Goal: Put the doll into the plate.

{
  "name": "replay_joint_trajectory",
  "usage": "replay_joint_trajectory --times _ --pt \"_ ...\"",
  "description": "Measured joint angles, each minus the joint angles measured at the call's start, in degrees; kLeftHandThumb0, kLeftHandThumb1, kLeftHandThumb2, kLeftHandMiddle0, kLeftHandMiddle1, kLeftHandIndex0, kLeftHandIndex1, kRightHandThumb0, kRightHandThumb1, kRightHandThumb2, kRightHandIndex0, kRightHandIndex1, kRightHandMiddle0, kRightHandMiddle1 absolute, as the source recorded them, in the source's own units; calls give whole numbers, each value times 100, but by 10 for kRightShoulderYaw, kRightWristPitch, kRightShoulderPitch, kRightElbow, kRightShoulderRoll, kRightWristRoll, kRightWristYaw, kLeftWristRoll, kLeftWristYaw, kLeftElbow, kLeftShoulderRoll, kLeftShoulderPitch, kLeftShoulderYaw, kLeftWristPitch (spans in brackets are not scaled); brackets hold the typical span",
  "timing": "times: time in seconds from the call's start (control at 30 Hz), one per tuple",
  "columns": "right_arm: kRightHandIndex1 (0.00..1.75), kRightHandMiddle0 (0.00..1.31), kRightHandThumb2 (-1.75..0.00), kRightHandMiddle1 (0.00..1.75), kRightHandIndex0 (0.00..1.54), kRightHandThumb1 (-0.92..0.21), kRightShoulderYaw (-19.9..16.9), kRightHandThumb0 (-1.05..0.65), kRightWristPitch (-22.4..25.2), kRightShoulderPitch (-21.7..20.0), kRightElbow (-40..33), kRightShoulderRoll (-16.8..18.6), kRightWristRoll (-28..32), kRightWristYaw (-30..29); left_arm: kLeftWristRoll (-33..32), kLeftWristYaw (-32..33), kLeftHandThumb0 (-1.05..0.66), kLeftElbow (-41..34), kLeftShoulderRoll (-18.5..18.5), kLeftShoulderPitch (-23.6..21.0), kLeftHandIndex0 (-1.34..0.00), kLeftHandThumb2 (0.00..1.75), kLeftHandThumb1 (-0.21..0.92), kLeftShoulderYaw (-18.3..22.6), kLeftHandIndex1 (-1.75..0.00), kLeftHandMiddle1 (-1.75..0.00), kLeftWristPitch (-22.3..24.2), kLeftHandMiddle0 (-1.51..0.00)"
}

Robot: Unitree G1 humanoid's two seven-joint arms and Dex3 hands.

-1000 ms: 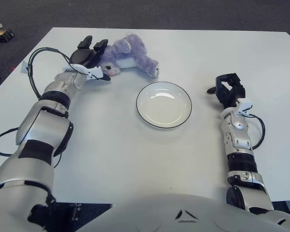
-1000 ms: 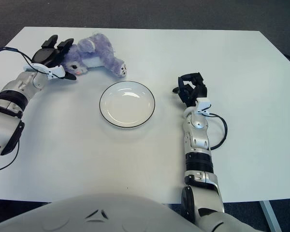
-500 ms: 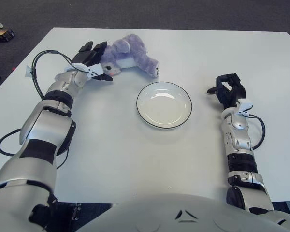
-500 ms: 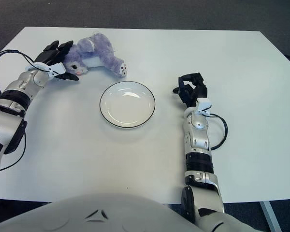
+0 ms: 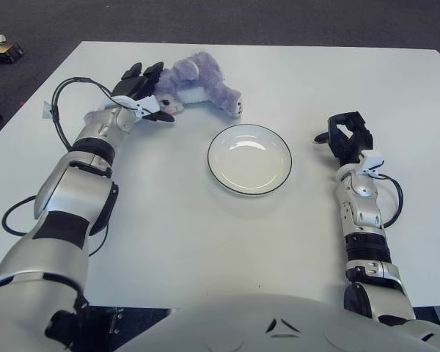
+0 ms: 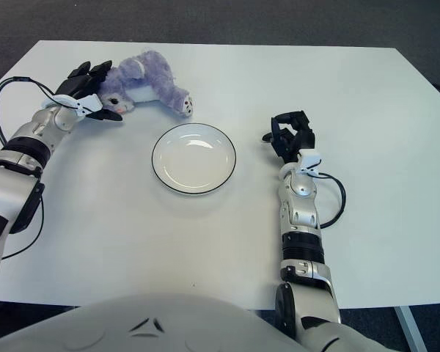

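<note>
Trouble could start with my grip: my left hand (image 5: 141,94) is pressed against the head end of the doll (image 5: 199,84), with the fingers spread over the top of it and the thumb reaching under its face, not closed on it. The doll is soft and floppy, lying on its side at the far left of the table (image 5: 205,242), well apart from the plate (image 5: 249,158), which sits nearer the middle. If I close on loose fur or just the head, I judge the body could droop, swing and drag on the table, or slip free on the way over. A low carry could also knock the rim of the plate and slide it. If I push before closing, the doll may simply roll away from me.

My right hand (image 5: 346,136) shows to the right of the plate, fingers curled, holding nothing.

Compared with 1 second ago, my left hand has hardly shifted from its place against the doll's head. The doll, plate and right hand have not moved.
</note>
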Motion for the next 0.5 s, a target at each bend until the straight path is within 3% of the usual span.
replay_joint_trajectory --times 0.2,0.5 --pt "138 34 -39 160 74 -92 0 -35 -1 3 -1 0 0 0 -7 46 -69 3 -20 0 -31 0 71 13 -7 -5 9 -28" --pt "138 34 -39 160 74 -92 0 -35 -1 5 -1 0 0 0 -22 63 -64 5 -39 1 -39 0 72 26 -9 -7 9 -39"
